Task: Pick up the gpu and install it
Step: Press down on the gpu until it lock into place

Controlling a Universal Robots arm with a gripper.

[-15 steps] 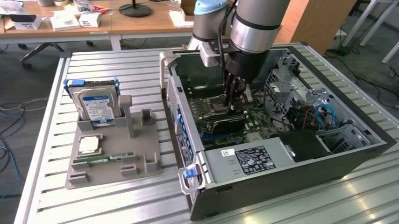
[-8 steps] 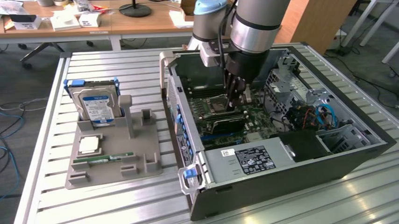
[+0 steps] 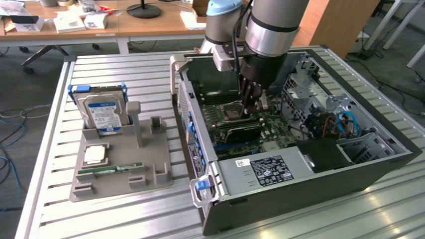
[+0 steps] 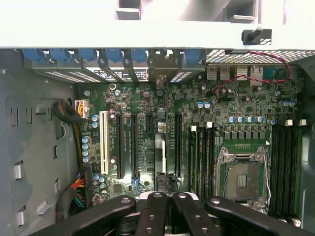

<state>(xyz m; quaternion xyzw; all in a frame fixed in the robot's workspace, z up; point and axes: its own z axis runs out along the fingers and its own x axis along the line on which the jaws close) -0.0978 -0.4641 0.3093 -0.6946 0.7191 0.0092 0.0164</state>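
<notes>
A metal table (image 3: 133, 209) is holding an open computer case (image 3: 391, 149), with desks (image 3: 133, 25) behind it. The arm (image 3: 272, 25) is reaching down inside the case, and the gripper (image 3: 252, 110) is keeping its jaws together just above the gpu (image 3: 235, 133).

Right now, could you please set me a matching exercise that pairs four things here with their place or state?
Things:
1. hard drive
2. RAM stick
3. gpu
4. gripper

Place or state:
A. on edge at the front of the grey holder
B. inside the case, on edge on the motherboard
C. shut, just above the gpu
D. upright in the grey holder

Pairs: 1-D, 2-A, 3-B, 4-C
</notes>
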